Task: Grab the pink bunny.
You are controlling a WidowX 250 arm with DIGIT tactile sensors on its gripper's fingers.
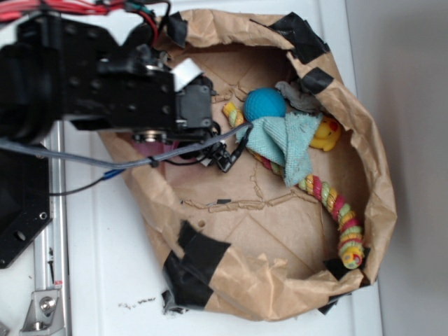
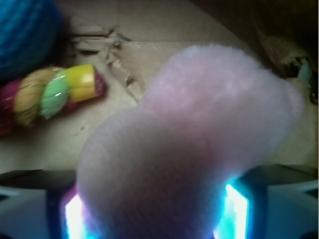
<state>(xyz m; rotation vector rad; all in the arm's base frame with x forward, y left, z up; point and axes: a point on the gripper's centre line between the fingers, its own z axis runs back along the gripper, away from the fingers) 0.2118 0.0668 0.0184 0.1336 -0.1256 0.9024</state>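
Note:
The pink bunny (image 2: 199, 124) is pale pink fuzzy plush and fills most of the wrist view, close to the camera. It sits squeezed between the two glowing fingers (image 2: 72, 214) of my gripper (image 2: 154, 211), which looks shut on it. In the exterior view only a sliver of the pink bunny (image 1: 149, 148) shows under the black arm, at the left inside the brown paper bag (image 1: 378, 175). The gripper itself is partly hidden by the arm there.
A blue ball (image 1: 264, 103), a teal cloth (image 1: 290, 140), a yellow rubber duck (image 1: 327, 133) and a multicoloured rope toy (image 1: 329, 199) lie in the bag's right half. The ball (image 2: 25, 35) and rope (image 2: 50, 94) show left of the bunny in the wrist view. The bag's crumpled walls rise all round.

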